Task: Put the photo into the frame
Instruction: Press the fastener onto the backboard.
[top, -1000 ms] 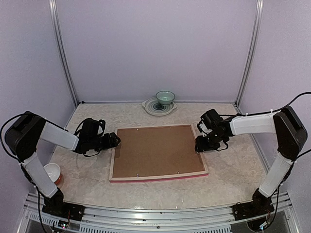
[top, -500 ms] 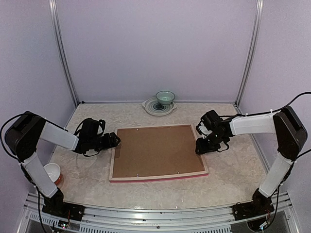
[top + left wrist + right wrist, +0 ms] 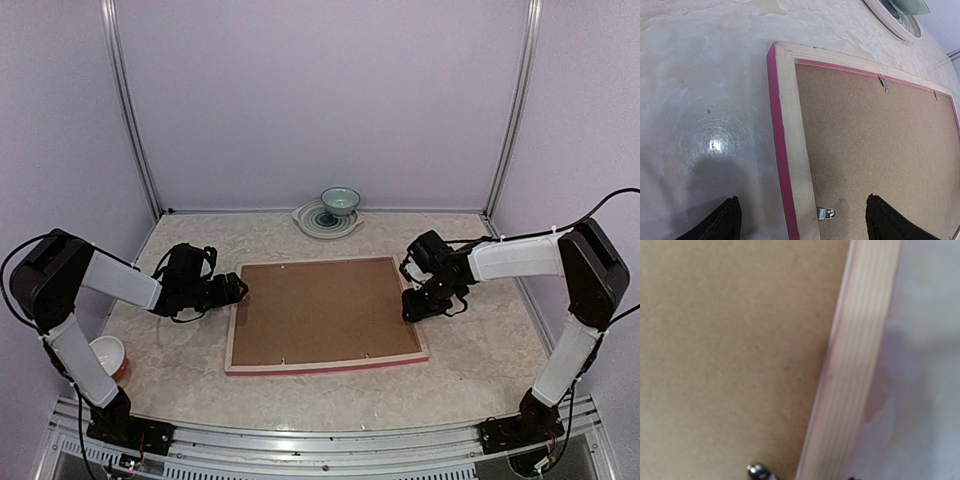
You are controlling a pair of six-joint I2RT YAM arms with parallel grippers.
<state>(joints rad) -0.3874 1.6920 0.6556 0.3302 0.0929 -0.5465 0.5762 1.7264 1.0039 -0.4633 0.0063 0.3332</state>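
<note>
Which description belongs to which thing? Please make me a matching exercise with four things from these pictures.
1 frame
2 backing board
3 green bowl
4 left gripper

a on a plate, at the far side
b at the frame's left rail, open
c lying with its pale wooden back up
d inside the frame

Pairs: 1-c, 2-d, 3-a, 4-b
</note>
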